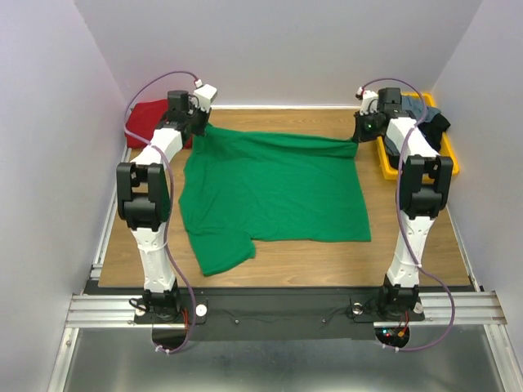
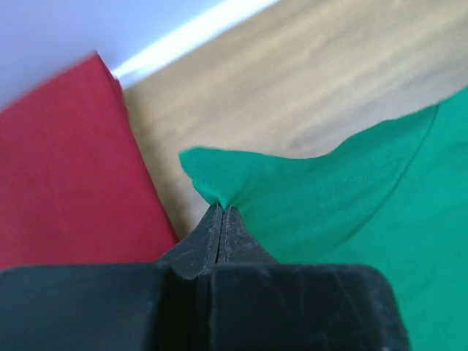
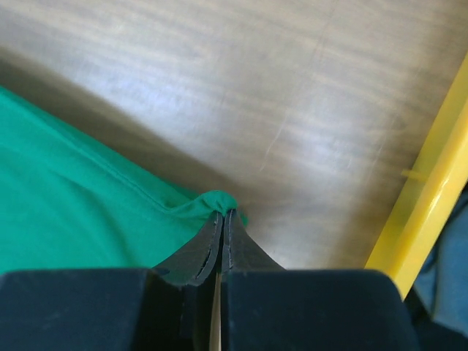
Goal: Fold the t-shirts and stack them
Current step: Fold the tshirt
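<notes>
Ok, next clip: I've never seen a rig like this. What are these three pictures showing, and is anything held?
This is a robot with a left arm and a right arm, bolted at the near edge of a wooden table. The wide picture looks down from above and behind them. The other two come from a camera on each wrist, looking along its own fingers. A green t-shirt lies spread in the middle. The left fingers are shut on one far corner and the right fingers on the other, so that far edge is stretched between them. A dark red t-shirt, apparently folded, sits at the far left. A yellow tray at the far right holds a heap of grey and dark clothes.
</notes>
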`<state>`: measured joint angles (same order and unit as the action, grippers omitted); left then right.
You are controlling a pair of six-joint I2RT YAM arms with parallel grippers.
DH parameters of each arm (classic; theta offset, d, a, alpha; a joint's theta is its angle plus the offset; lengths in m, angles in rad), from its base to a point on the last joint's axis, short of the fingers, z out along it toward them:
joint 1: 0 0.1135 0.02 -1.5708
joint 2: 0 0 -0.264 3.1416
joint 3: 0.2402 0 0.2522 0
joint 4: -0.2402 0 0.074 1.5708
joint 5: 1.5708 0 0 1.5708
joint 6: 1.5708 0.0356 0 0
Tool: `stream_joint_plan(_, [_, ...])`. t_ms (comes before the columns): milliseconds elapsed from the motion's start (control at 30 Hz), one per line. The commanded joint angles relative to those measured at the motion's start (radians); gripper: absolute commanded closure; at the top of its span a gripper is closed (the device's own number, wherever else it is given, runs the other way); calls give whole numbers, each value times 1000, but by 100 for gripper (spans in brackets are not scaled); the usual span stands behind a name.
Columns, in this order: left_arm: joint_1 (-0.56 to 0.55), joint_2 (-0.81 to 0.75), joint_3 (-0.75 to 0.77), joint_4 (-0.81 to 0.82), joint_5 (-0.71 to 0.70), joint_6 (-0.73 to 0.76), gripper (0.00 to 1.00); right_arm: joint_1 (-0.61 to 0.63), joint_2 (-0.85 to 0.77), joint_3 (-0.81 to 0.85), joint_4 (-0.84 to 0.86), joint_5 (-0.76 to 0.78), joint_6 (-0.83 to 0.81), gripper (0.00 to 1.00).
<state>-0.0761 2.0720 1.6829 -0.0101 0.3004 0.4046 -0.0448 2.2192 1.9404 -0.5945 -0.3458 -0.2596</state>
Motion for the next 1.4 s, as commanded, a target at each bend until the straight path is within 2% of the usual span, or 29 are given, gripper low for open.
stream_joint_plan(0, [18, -159, -155, 102, -14, 45, 100, 0, -102, -79, 22, -32, -50, 99])
stream_joint_plan(133, [18, -255, -380, 191, -4, 63, 100, 0, -159, -181, 22, -54, -76, 99])
stream_joint_plan(267, [18, -325, -527, 220, 11, 66, 100, 0, -200, -287, 22, -65, -104, 99])
stream_joint_plan(400, [19, -331, -621, 216, 11, 76, 100, 0, -197, -362, 22, -71, -125, 99])
stream_joint_plan(500, [16, -287, -580, 93, 48, 94, 100, 0, -178, -393, 21, -61, -142, 99])
stream_joint_plan(533, [16, -270, -572, 32, 49, 105, 97, 0, -176, -394, 19, -61, -147, 99])
stream_joint_plan(567, [16, -263, -549, 12, 48, 126, 95, 0, -173, -397, 13, -50, -151, 97])
stream_joint_plan(600, [18, -259, -540, -38, 48, 166, 89, 0, -180, -405, 13, -42, -158, 90])
stream_joint_plan(700, [32, -271, -513, -142, 68, 233, 77, 0, -200, -413, 1, -32, -170, 81])
stream_joint_plan(733, [36, -288, -502, -163, 97, 250, 63, 0, -217, -414, -2, -32, -173, 68])
stream_joint_plan(800, [52, -300, -453, -209, 135, 264, 55, 0, -234, -409, -11, -41, -173, 47])
stream_joint_plan(900, [65, -291, -335, -217, 150, 229, 52, 0, -253, -374, -18, -62, -147, 37])
stream_joint_plan(1067, [68, -144, -74, -260, 172, 120, 52, 0, -216, -273, -31, -78, -99, 38])
stream_joint_plan(1267, [68, 43, 133, -310, 172, 36, 51, 0, -145, -199, -59, -84, -76, 41])
stream_joint_plan(1367, [68, 120, 185, -341, 161, 20, 50, 0, -127, -187, -67, -94, -72, 41])
